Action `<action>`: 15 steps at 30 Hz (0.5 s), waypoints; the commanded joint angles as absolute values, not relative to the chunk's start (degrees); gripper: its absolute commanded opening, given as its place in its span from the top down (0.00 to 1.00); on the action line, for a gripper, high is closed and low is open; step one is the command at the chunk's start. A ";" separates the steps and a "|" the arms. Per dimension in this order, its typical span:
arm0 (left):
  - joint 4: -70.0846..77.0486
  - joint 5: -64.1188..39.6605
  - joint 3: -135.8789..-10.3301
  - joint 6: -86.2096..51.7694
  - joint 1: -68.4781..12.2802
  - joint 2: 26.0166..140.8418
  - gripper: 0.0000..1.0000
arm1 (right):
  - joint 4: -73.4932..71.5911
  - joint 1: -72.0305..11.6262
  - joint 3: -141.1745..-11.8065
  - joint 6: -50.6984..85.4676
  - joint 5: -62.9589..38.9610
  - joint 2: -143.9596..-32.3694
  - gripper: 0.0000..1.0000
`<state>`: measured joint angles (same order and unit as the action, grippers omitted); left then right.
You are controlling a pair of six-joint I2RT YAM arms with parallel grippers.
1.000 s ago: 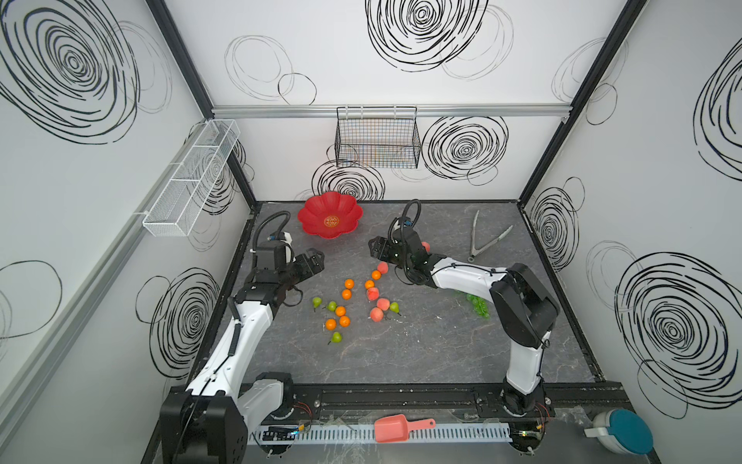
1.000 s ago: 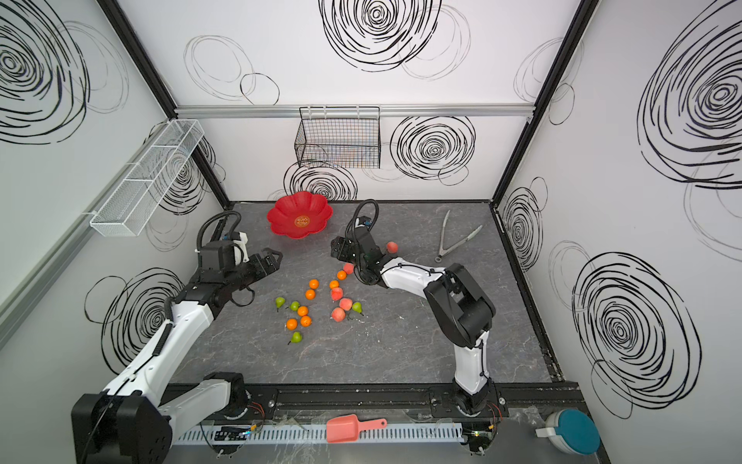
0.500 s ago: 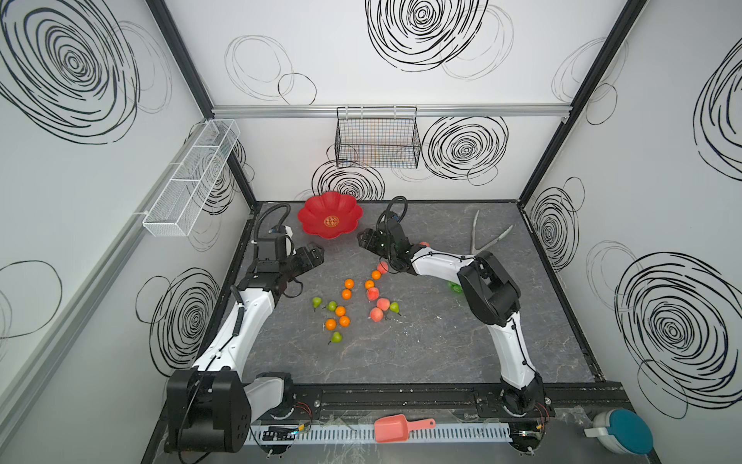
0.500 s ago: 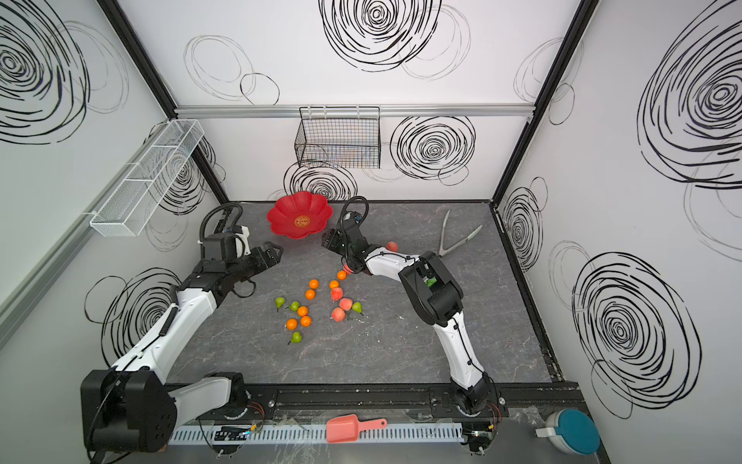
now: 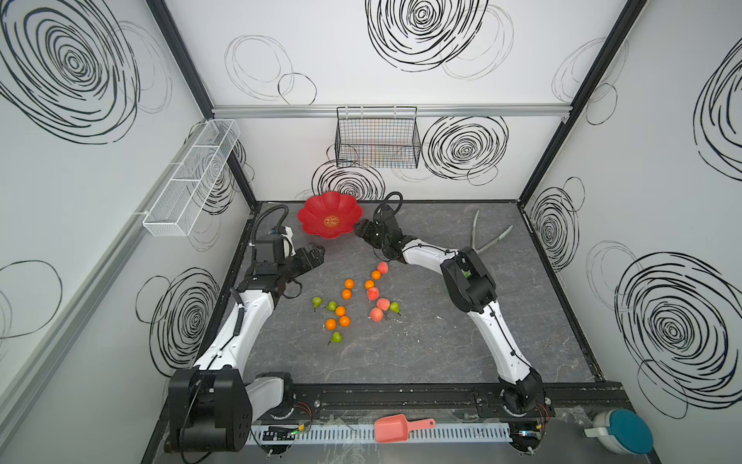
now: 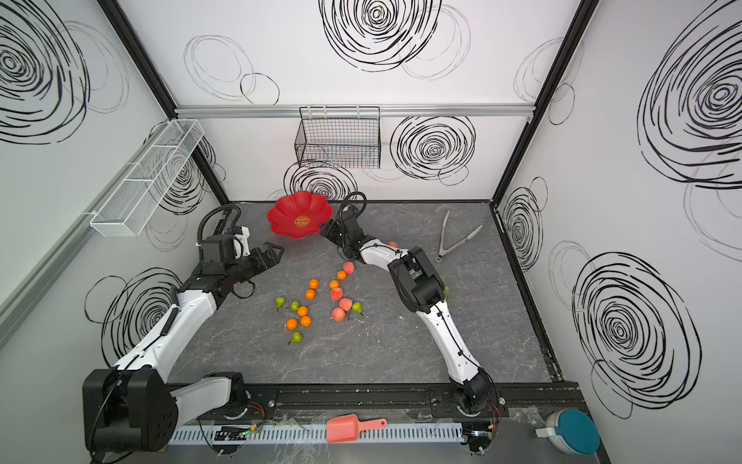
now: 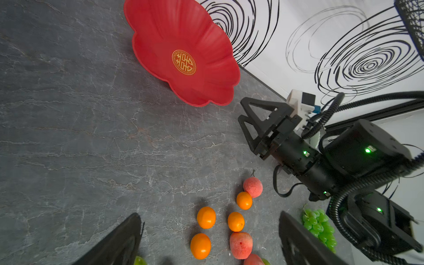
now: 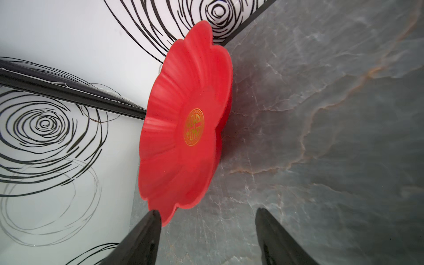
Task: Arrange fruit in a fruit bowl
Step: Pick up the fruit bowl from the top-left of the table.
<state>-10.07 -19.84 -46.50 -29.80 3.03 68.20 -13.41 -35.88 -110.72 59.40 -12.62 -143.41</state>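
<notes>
Fruit bowl (image 5: 317,225): at rear of table (image 5: 421,345). Fruit (image 5: 346,294): loose on table, mid-area. Right gripper (image 5: 360,232): jaws spread, just beside bowl's rim. Left gripper (image 5: 319,256): jaws spread, near bowl.

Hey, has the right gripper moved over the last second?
Yes. The right gripper has travelled toward the red bowl, which has stayed put. Its open jaws are now right at the bowl's rim.
</notes>
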 commanded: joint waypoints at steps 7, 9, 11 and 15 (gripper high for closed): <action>-6.44 -22.06 -45.27 -29.05 3.86 67.13 0.04 | -6.05 -35.19 -125.53 62.33 -13.89 -151.93 0.40; -6.39 -21.97 -45.12 -29.00 3.98 66.81 0.04 | -4.44 -34.92 -128.10 62.90 -13.88 -153.21 0.44; -6.35 -21.88 -45.09 -29.01 4.10 66.73 0.04 | -3.89 -34.89 -129.73 63.36 -13.78 -154.22 0.47; -6.37 -22.15 -45.12 -29.01 4.39 66.97 0.04 | -3.53 -34.84 -132.34 64.14 -14.13 -155.85 0.54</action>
<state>-8.86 -21.28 -45.58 -29.74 3.77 67.92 -5.23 -35.16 -129.49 62.74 -13.98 -154.54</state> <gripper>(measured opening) 0.960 0.471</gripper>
